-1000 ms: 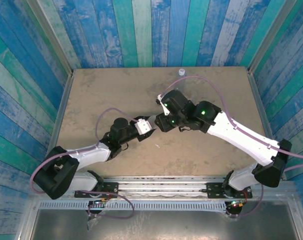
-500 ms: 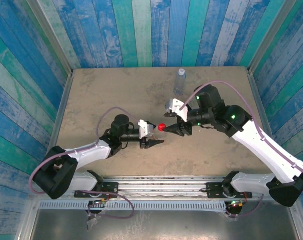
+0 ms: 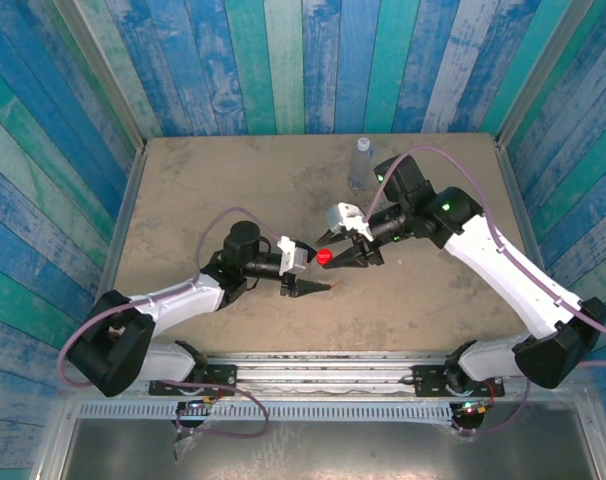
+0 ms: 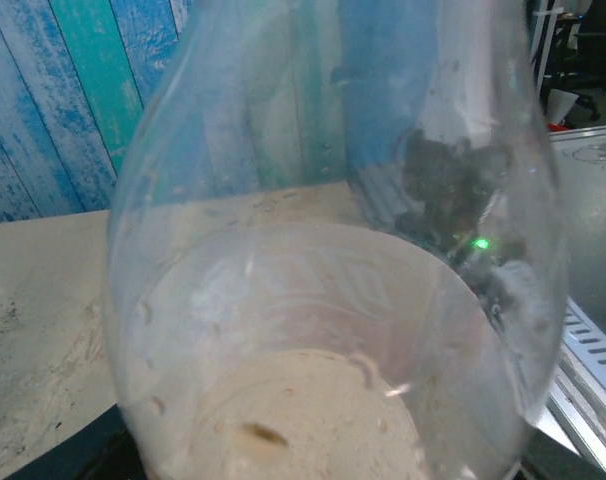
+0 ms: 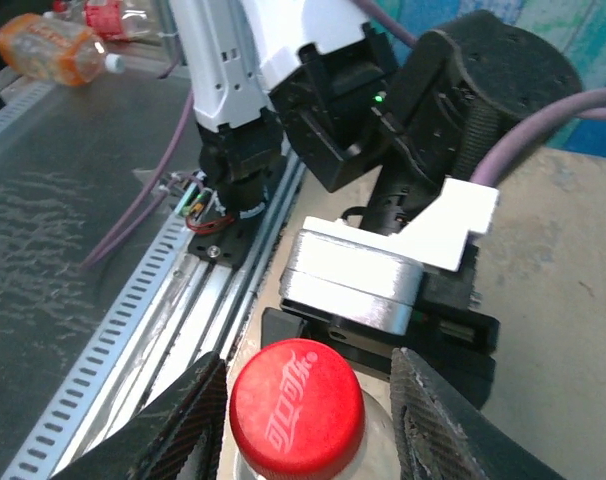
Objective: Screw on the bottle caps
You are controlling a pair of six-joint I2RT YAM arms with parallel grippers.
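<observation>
1. My left claw [image 3: 308, 272] reaches in from 9 o'clock toward the middle of the desk [image 3: 203, 190]. It is a bit over half open around the body of the clear bottle [image 4: 323, 300], as far as I can judge. The bottle swells right up against my left wrist camera, and my own fingers are hard to make out there.
2. The red cap [image 5: 296, 407] sits on that bottle's neck, near the desk's centre. I cannot tell how far down the thread it is, so I count this one as started, not finished.
3. My right claw [image 5: 308, 410] comes at the cap from 3 o'clock. Its two fingers [image 5: 205, 415] straddle the cap, one nearly touching and the other with a sliver of gap. It is narrowly open and not clamped.
4. The second bottle [image 3: 359, 163] stands alone at 12 o'clock by the back edge of the desk, well apart from both claws. Whether its pale top is tightened is too small to tell. By my reckoning the task is about halfway at best.
</observation>
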